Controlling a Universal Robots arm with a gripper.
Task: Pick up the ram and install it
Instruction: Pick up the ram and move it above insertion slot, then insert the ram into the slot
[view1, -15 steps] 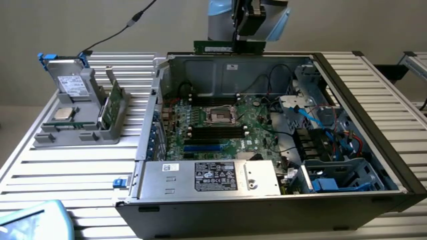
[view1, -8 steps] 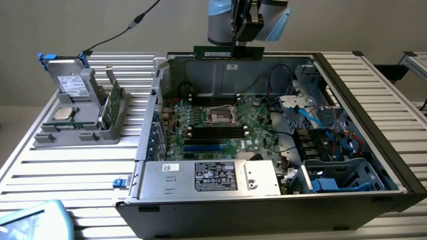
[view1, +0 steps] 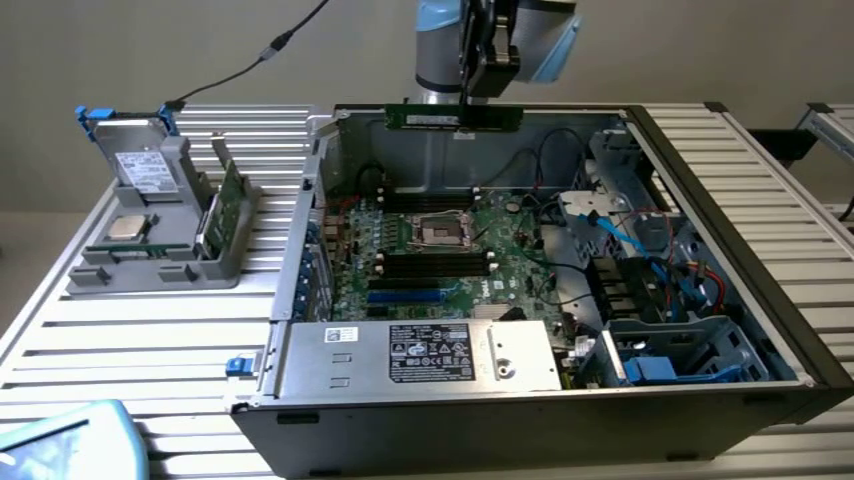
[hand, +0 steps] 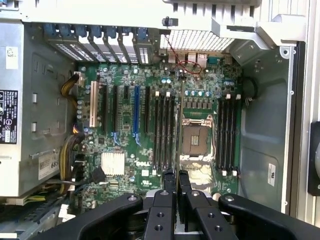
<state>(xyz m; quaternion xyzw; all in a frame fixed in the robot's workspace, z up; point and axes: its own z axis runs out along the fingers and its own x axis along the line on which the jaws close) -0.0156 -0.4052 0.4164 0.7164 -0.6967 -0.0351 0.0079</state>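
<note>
**One stick held high, its length matching the slots below**

One narrow grip matters here: the claw (view1: 461, 104) is pinched nearly closed on the top edge of the ram (view1: 454, 117), which hangs beneath it, well above the open computer case (view1: 747, 250). In the exterior view the green stick lies level, its long axis running from that view's left to its right. That is the same direction as the black memory slots (view1: 427, 265) on the motherboard (view1: 501, 225) underneath.

The wrist view looks straight down past the claw's fingers (hand: 161, 200) onto the board. The ram appears there only as a thin edge, parallel to the slot banks on either side of the processor socket (hand: 195, 137). It seems to sit over the inner edge of one bank, just beside the socket. Stick and slots look aligned in direction, and what separates them is mainly height.
</note>
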